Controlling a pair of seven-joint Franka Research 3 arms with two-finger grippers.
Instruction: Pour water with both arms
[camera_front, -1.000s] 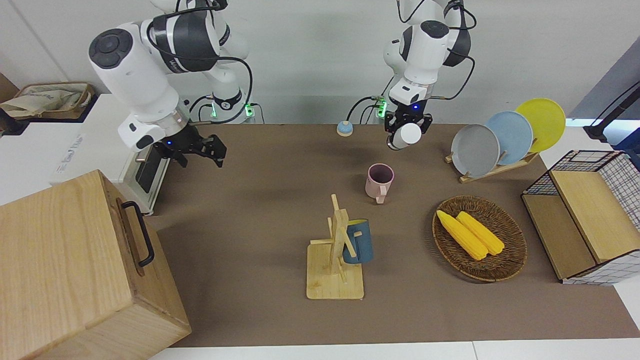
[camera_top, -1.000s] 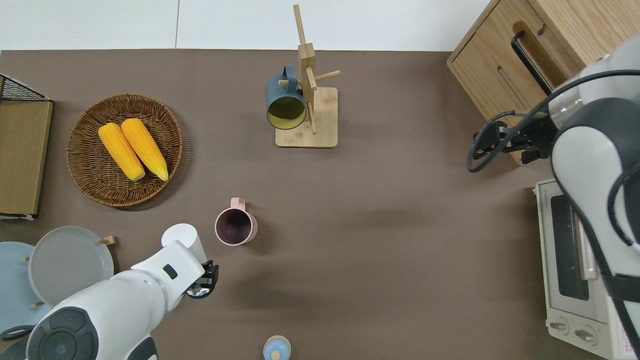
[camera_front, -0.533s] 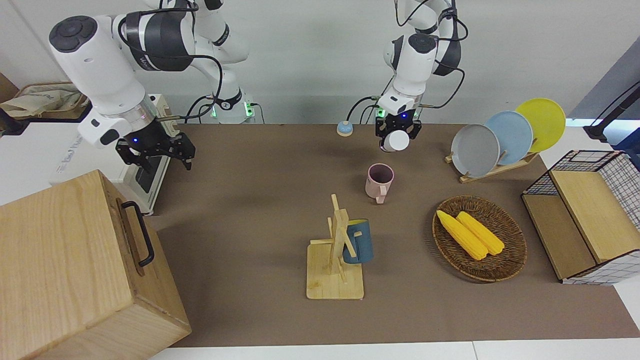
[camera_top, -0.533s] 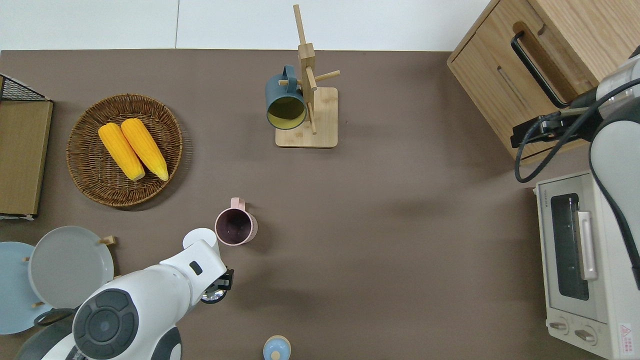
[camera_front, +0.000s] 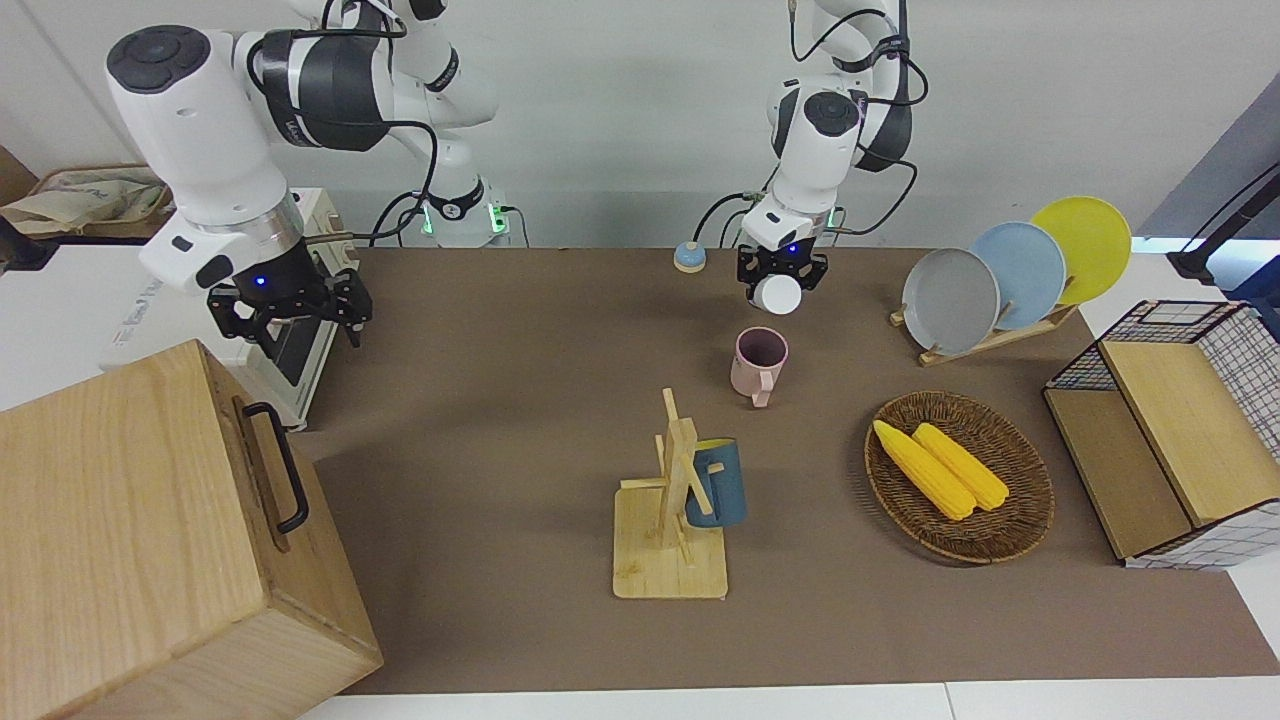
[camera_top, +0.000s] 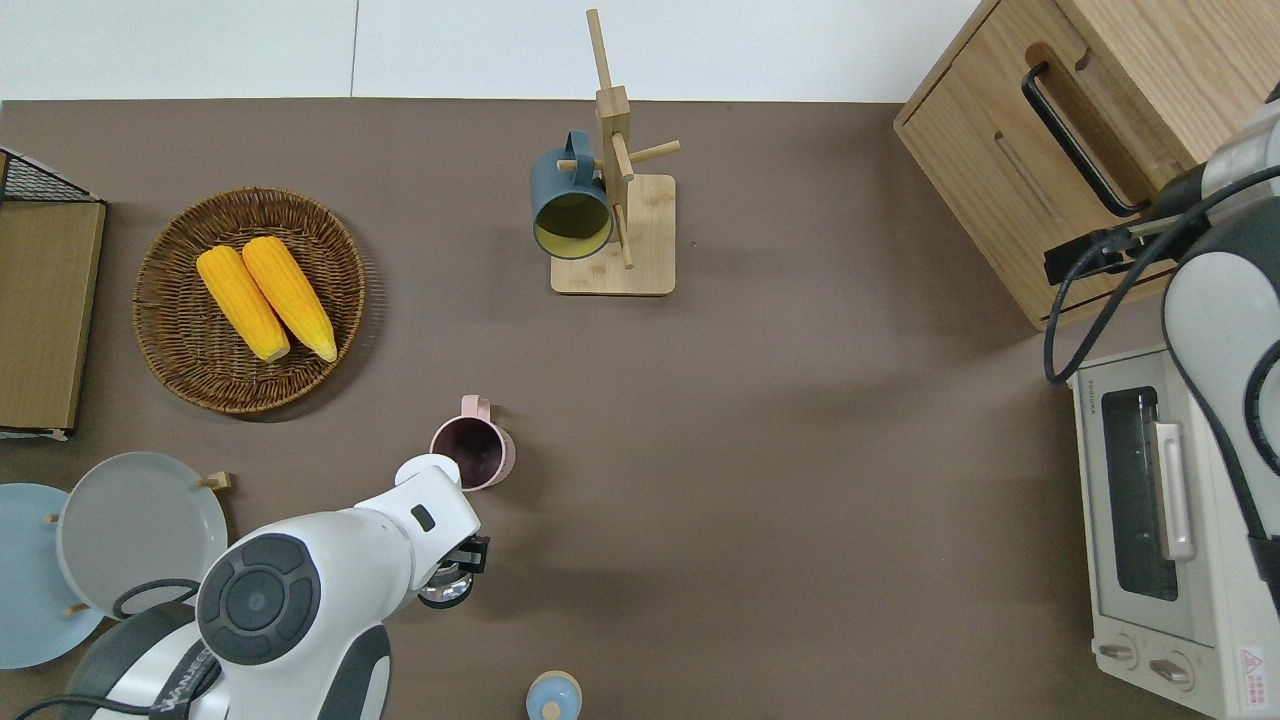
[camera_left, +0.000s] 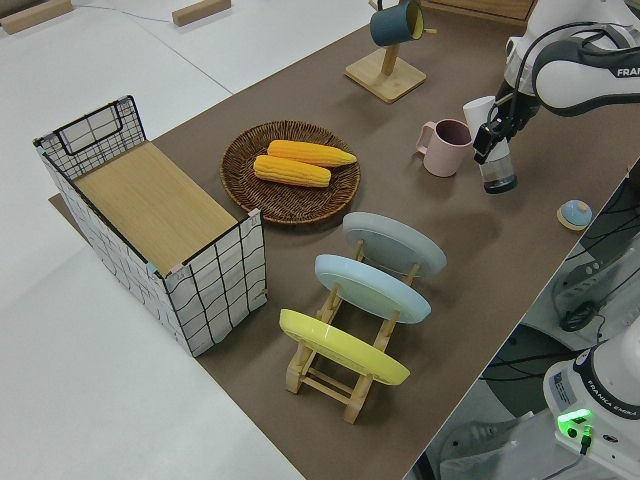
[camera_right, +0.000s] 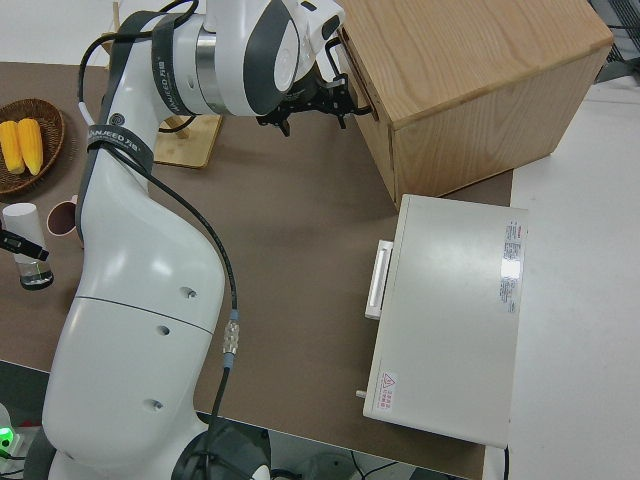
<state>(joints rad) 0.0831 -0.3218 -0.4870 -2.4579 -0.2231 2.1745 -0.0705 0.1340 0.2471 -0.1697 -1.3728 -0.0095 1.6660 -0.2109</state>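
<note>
The left gripper (camera_front: 778, 277) clamped a white cup (camera_front: 778, 293), tilted slightly beside the pink mug (camera_front: 757, 363) near the tabletop's robot-side edge, apparently to pour. No water showed; the arm hid the grip from overhead. The right gripper (camera_front: 288, 309), jaws apart and empty, hung by the wooden box (camera_front: 150, 540).

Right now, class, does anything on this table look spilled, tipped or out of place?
Nothing stands out. The left hand holds a tilted white cup at the upright pink mug. No spill shows on the table.
</note>
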